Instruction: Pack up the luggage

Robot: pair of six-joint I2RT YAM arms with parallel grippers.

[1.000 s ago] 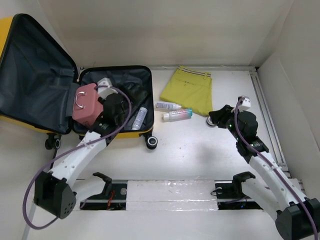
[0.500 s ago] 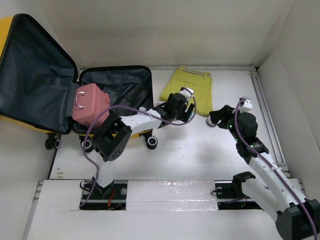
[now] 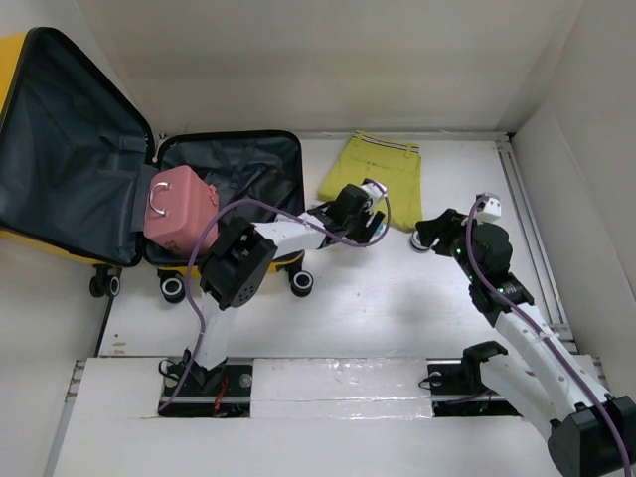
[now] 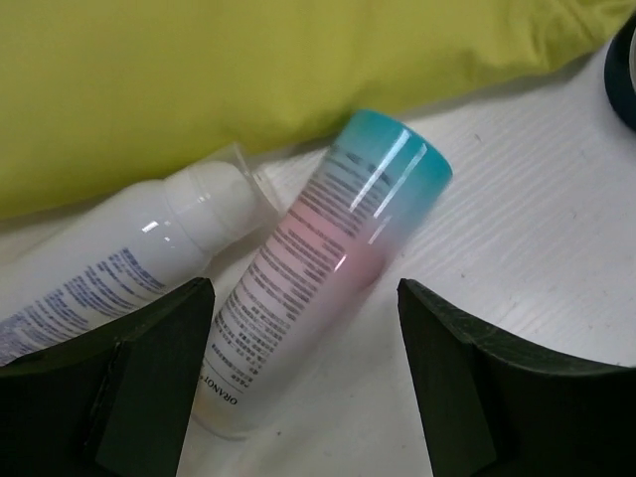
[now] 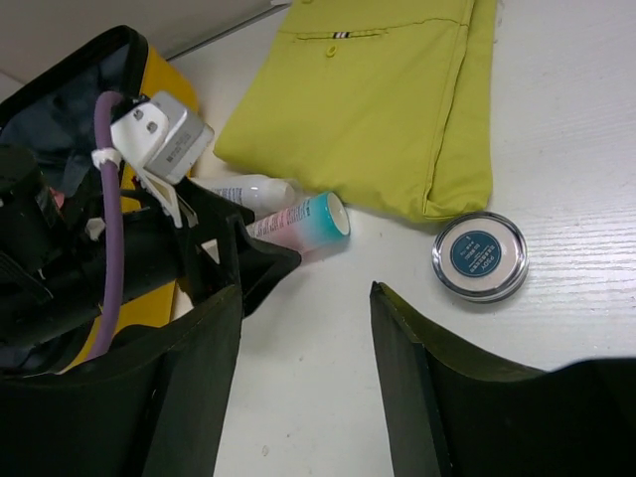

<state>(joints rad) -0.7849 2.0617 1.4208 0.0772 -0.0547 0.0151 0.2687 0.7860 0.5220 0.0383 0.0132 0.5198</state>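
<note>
The luggage (image 3: 60, 149) lies open at the left, a yellow shell with dark lining, and a pink case (image 3: 179, 207) rests in it. My left gripper (image 3: 365, 227) reaches out to the right, low over a pink-and-teal tube (image 4: 328, 258) lying beside a white bottle (image 4: 109, 273). Its fingers (image 4: 149, 378) stand open with the tube's lower end between them, not gripped. My right gripper (image 5: 306, 298) is open over the table. A round tin (image 5: 480, 255) lies below its fingers.
A folded yellow-green garment (image 3: 378, 177) lies behind the bottles, touching them. The luggage's black wheels (image 3: 301, 281) stick out toward the table's middle. A rail (image 3: 532, 219) and a white wall close off the right side.
My left arm has swung out of the luggage and across to the right, ending over the tube and bottle. My right gripper has opened wider and stayed in place.
</note>
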